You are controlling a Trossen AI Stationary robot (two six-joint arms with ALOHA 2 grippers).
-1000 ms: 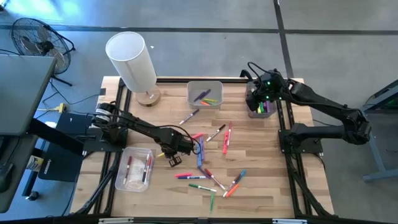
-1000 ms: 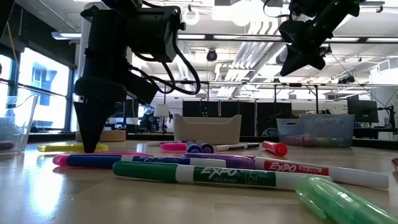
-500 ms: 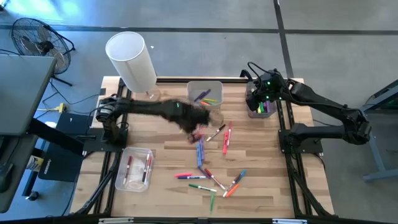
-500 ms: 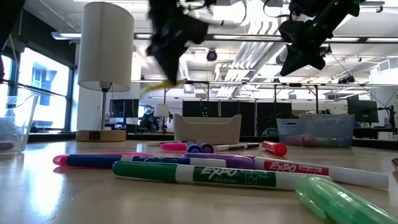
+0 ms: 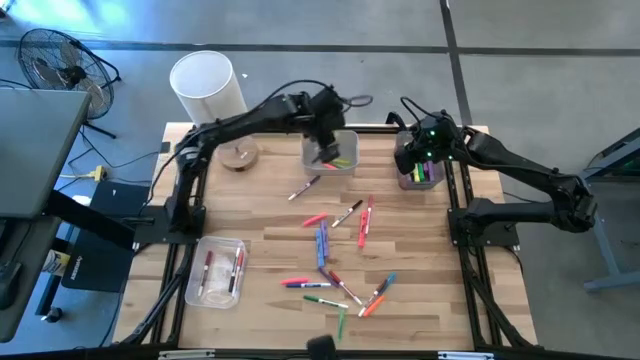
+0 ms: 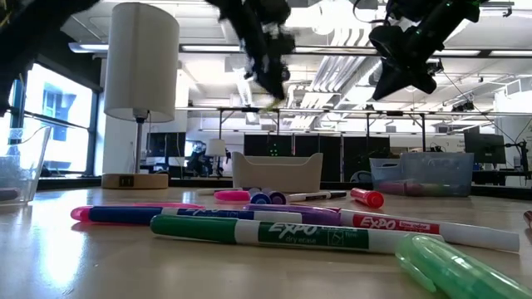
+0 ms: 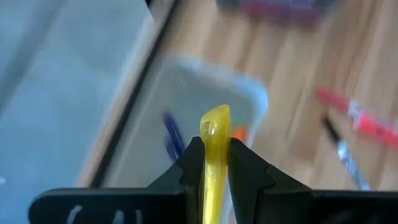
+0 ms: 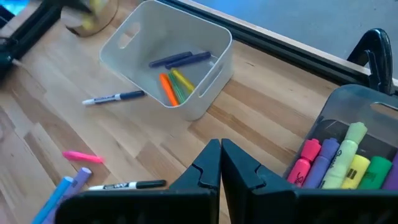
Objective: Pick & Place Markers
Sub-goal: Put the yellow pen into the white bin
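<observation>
My left gripper [image 5: 329, 145] hangs over the white bin [image 5: 330, 152] at the table's far middle, shut on a yellow marker [image 7: 215, 124]. That bin [image 8: 186, 37] holds purple, orange and yellow markers. Several more markers [image 5: 330, 255] lie flat across the wooden table. My right gripper [image 8: 221, 163] is shut on nothing and hovers beside the far-right bin [image 5: 420, 172], which holds pink, purple, yellow and green markers [image 8: 339, 163]. My left gripper pinches the yellow marker's barrel [image 7: 215, 158] between its two fingers [image 7: 191, 163]. The marker runs along the fingers, and one end [image 7: 215, 118] sticks out past their tips. The fingers slant down from above. The marker is lifted clear, above the white bin.
A white cylinder lamp [image 5: 210, 95] stands at the far left corner. A clear bin [image 5: 215, 270] with red markers sits near the left edge. Dark frame rails [image 5: 455, 215] run along both sides of the table.
My left gripper has risen from the table's left middle, where it stood on the yellow marker, and swung toward the far edge until it hangs over the white bin. The marker has been lifted clear of the table with it. The gripper has also turned.
</observation>
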